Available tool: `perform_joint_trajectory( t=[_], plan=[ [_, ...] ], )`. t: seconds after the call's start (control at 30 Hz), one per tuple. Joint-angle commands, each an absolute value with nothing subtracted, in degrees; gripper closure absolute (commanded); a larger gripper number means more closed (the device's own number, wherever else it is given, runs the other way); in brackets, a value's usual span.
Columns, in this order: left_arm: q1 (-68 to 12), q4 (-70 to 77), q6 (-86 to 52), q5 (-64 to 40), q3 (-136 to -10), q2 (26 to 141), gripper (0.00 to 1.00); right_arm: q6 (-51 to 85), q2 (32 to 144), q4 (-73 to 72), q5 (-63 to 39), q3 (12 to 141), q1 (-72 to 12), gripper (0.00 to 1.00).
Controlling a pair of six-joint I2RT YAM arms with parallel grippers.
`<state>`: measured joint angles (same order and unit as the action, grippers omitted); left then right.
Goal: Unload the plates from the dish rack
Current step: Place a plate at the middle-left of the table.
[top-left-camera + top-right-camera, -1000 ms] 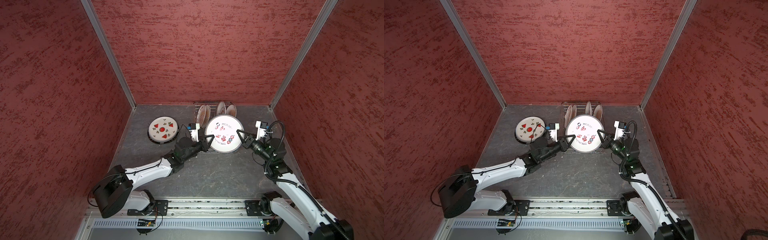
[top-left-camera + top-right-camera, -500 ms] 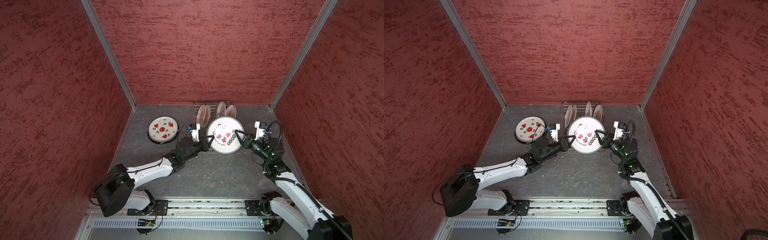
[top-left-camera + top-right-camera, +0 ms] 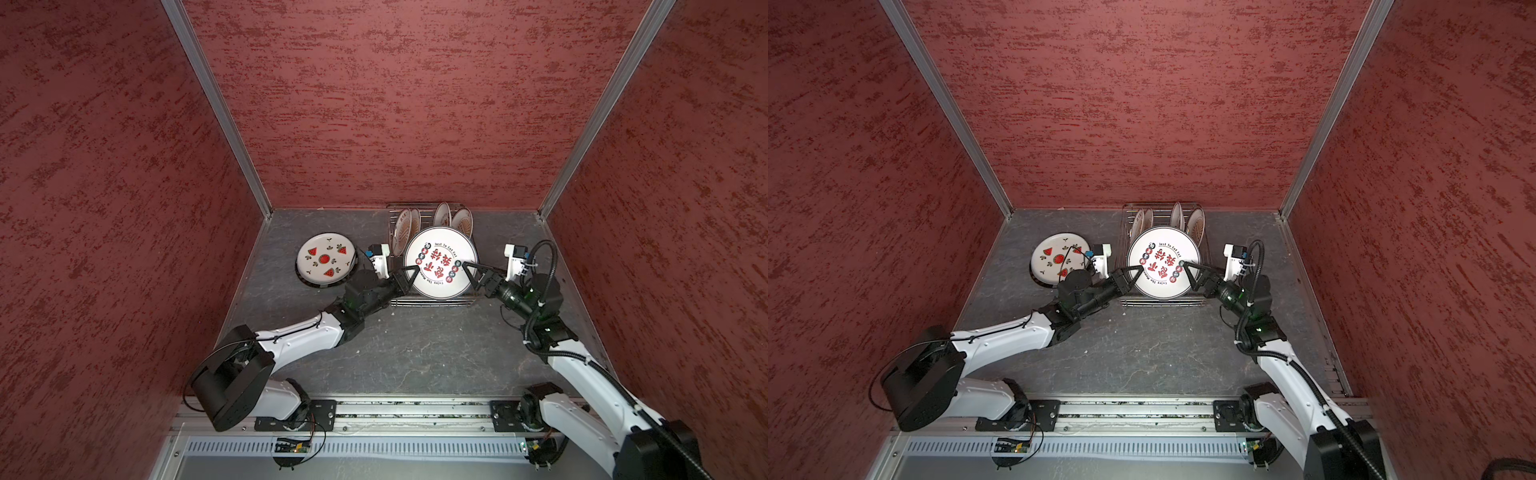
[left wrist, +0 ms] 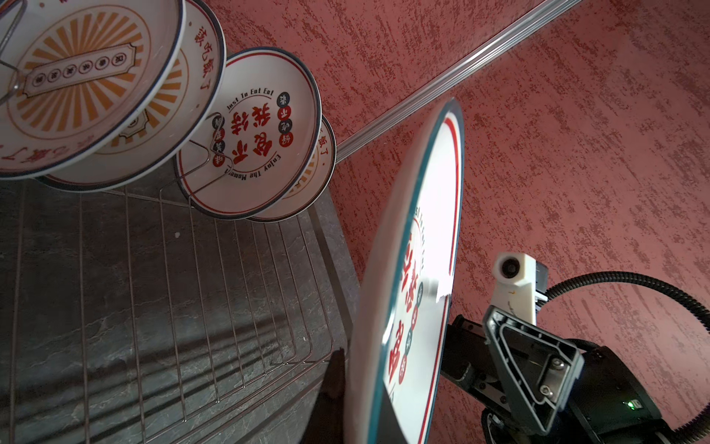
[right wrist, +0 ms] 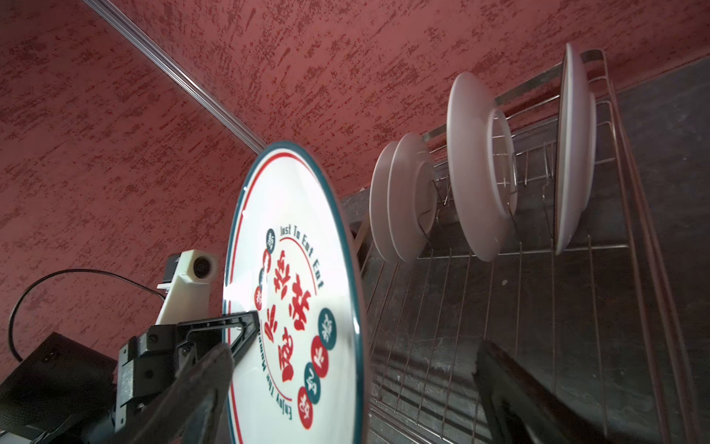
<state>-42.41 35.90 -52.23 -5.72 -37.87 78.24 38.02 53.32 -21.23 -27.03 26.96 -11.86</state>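
Observation:
A large white plate with red characters (image 3: 440, 264) (image 3: 1163, 262) stands on edge over the front of the dish rack (image 3: 432, 302) (image 3: 1163, 302). My left gripper (image 3: 409, 276) (image 4: 357, 384) is shut on its left rim. My right gripper (image 3: 467, 272) (image 5: 353, 384) is open, one finger on each side of the plate's (image 5: 299, 307) right rim without pinching it. Several smaller plates, orange-sunburst ones (image 4: 77, 77) and one with red characters (image 4: 249, 134), stand between the prongs at the back of the rack (image 4: 153, 288). A watermelon-printed plate (image 3: 326, 259) lies flat on the floor left of the rack.
The watermelon plate tops a low stack (image 3: 1042, 280) close behind my left wrist. Red walls close in on three sides, and the rack's back touches the far wall (image 3: 415, 124). Dark grey floor (image 3: 415, 345) stretches in front of the rack.
My right gripper has opened and let go of the red-character plate's right rim. My left gripper has closed on the left rim, and the plate has shifted slightly left.

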Motion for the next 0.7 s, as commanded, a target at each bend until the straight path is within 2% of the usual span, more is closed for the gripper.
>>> perform_joint_trajectory(
  t=[0.0, 0.47, 0.67],
  plan=[
    [-41.4, 39.1, -52.7, -4.9, -37.1, 74.6, 1.00, 36.3, 53.1, -26.4, -28.0, 26.6, -12.0, 0.01],
    [-33.2, 32.9, -54.6, -6.0, -28.2, 61.3, 1.00, 35.2, 55.1, -28.7, -23.7, 28.0, -12.6, 0.01],
    [-26.4, 25.4, -57.2, -10.4, -23.5, 52.5, 1.00, 32.3, 59.6, -27.9, -20.2, 32.3, -17.9, 0.01]
  ],
)
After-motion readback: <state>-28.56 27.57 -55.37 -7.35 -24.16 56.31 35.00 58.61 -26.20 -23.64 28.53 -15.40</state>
